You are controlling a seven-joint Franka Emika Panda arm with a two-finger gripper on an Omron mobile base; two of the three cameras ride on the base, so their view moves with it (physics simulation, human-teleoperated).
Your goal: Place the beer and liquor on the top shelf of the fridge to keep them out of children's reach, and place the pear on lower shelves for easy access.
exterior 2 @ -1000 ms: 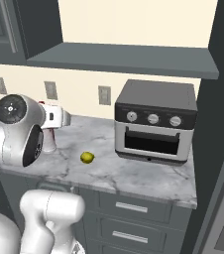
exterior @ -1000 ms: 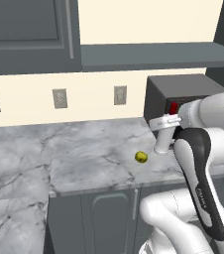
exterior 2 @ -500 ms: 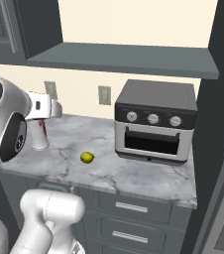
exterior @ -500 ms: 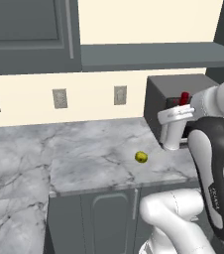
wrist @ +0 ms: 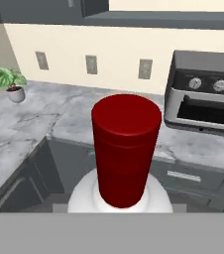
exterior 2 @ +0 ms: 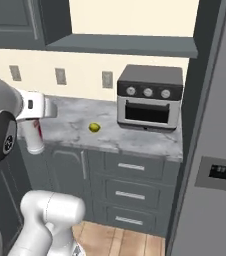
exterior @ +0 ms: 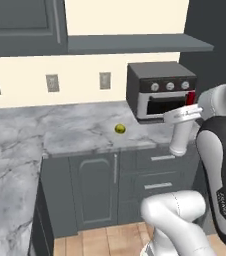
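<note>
My gripper (exterior: 184, 114) is shut on the liquor (exterior: 180, 139), a whitish bottle with a red cap, and holds it in the air in front of the counter edge. The liquor (exterior 2: 34, 138) hangs below the hand at the left of the right base view. Close up in the hand view, its red cap (wrist: 126, 149) stands upright. The pear (exterior: 119, 129) lies on the marble counter, left of the toaster oven; the pear (exterior 2: 94, 127) is well apart from the bottle. The grey fridge (exterior 2: 212, 120) with its dark display panel rises at the right. The beer and the top shelf are out of view.
A dark toaster oven (exterior 2: 149, 96) stands on the counter (exterior: 70, 132) by the fridge. Grey drawers and cabinet doors (exterior 2: 130, 192) run below it. A potted plant (wrist: 10, 82) sits far left. A shelf (exterior: 135, 44) hangs above the counter. Wooden floor (exterior: 105, 242) lies in front.
The whole picture has shifted: the base has moved back and toward the fridge, so cabinets and floor now show. The liquor stays in my gripper, carried off the counter.
</note>
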